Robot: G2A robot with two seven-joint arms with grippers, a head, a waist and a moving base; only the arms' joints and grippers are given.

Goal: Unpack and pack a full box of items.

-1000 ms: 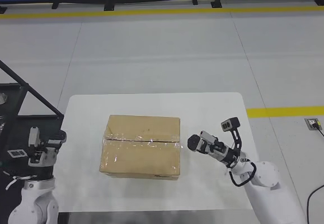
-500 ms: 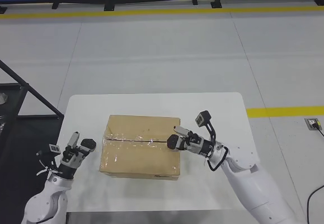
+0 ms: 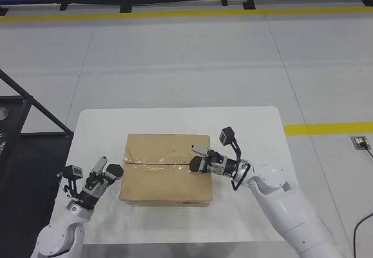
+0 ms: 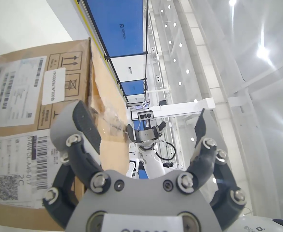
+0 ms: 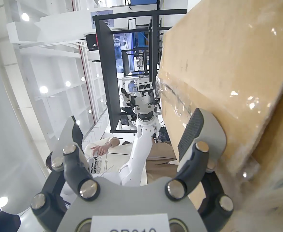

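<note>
A closed brown cardboard box (image 3: 167, 169) lies in the middle of the white table (image 3: 250, 126), its top seam sealed with clear tape (image 3: 160, 163). My left gripper (image 3: 106, 171) is open at the box's left end, level with the top edge; in the left wrist view the labelled end (image 4: 32, 92) sits beside one finger (image 4: 87, 126). My right gripper (image 3: 196, 162) is open over the right end of the seam. In the right wrist view one finger (image 5: 192, 131) lies against the box's top edge (image 5: 228, 61), with the left gripper (image 5: 141, 102) seen far across.
A black metal rack (image 3: 19, 122) stands off the table's left side. Bare table surface runs behind the box and along both ends. A yellow floor line (image 3: 337, 128) passes to the right.
Both arms closed in on the box: the left gripper came from the table's left edge to the box's left end, the right gripper moved left onto the taped seam. The box shifted slightly right.
</note>
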